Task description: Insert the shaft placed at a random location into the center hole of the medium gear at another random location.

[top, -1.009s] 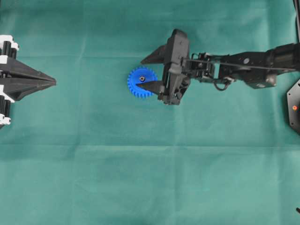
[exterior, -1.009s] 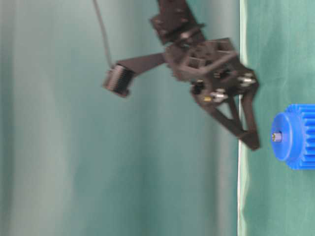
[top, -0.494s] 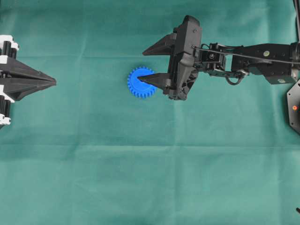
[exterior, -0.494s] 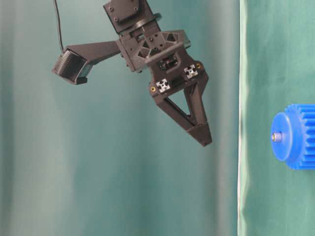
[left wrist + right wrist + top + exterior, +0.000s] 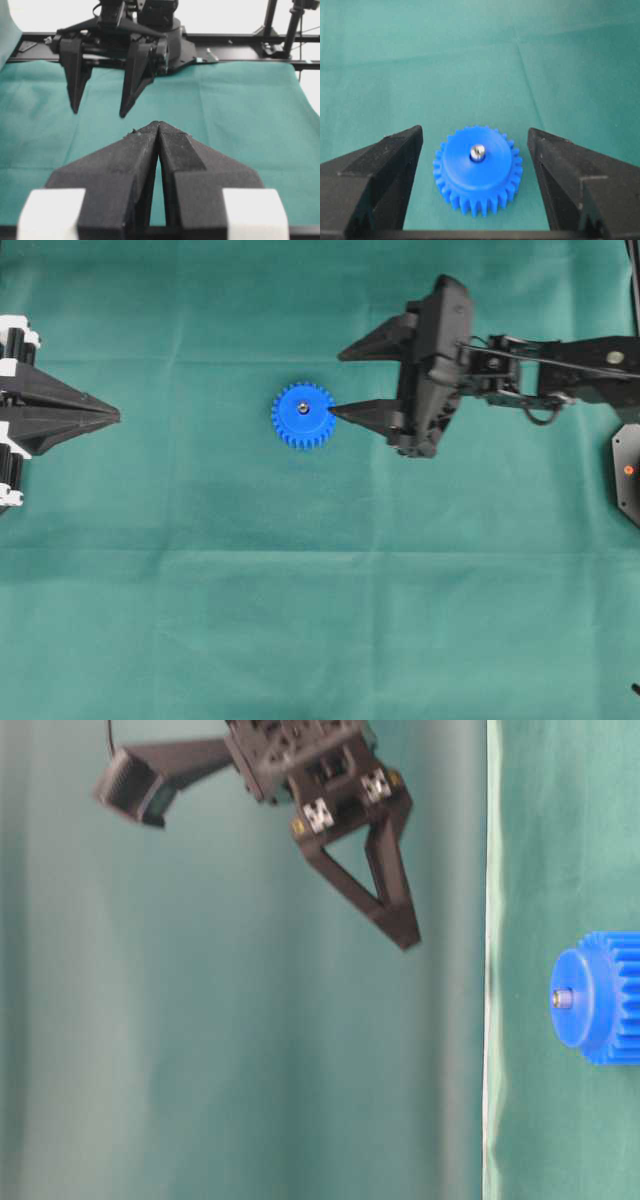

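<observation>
The blue medium gear (image 5: 310,428) lies flat on the green cloth. The silvery shaft (image 5: 302,408) stands upright in its center hole, filling it, with the tip poking out of the hub (image 5: 477,151). My right gripper (image 5: 335,383) hangs open just right of the gear and well above the cloth, holding nothing. In the right wrist view its two fingers frame the gear (image 5: 477,175) from above without touching it. At the far left my left gripper (image 5: 116,415) is shut and empty, its tips pressed together (image 5: 158,123).
Green cloth (image 5: 300,620) covers the whole table. A black base with a red light (image 5: 628,469) sits at the right edge. In the table-level view a cloth edge (image 5: 489,1020) runs beside the gear (image 5: 600,1010).
My right gripper has drawn back to the right and risen away from the gear, still open. The gear and the shaft in it have stayed put. The left arm has not moved.
</observation>
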Action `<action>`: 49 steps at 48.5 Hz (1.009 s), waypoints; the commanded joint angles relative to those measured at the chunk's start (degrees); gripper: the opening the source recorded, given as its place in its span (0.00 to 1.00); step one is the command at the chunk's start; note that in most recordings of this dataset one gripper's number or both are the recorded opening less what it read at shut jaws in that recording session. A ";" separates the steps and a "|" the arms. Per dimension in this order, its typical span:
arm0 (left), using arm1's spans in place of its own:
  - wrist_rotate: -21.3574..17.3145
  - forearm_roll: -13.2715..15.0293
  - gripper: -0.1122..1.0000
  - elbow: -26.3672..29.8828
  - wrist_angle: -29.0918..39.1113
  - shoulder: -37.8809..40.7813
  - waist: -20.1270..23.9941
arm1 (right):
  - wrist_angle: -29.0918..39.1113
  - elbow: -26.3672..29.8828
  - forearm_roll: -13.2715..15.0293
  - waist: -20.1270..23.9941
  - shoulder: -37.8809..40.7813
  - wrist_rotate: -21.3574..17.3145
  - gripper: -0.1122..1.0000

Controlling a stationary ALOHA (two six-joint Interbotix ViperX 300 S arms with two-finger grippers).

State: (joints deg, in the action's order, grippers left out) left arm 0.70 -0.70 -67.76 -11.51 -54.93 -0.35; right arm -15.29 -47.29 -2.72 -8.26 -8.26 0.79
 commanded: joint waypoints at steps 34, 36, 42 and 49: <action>0.00 -0.09 0.10 1.14 -0.26 0.35 -0.09 | -0.18 -10.37 -0.18 0.18 -15.12 -0.62 0.85; 0.00 -0.09 0.10 1.14 -0.26 0.35 -0.09 | -0.18 -10.55 -0.18 0.18 -15.47 -0.62 0.85; 0.00 -0.09 0.10 1.14 -0.26 0.44 -0.09 | -0.18 -10.72 -0.18 0.18 -15.73 -0.62 0.85; 0.00 -0.09 0.10 1.14 -0.26 0.35 -0.09 | -0.09 -10.72 -0.18 0.18 -15.73 -0.62 0.85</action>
State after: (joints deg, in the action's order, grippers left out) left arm 0.70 -0.70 -67.85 -11.51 -54.93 -0.35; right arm -15.29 -58.62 -2.72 -8.26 -23.29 0.79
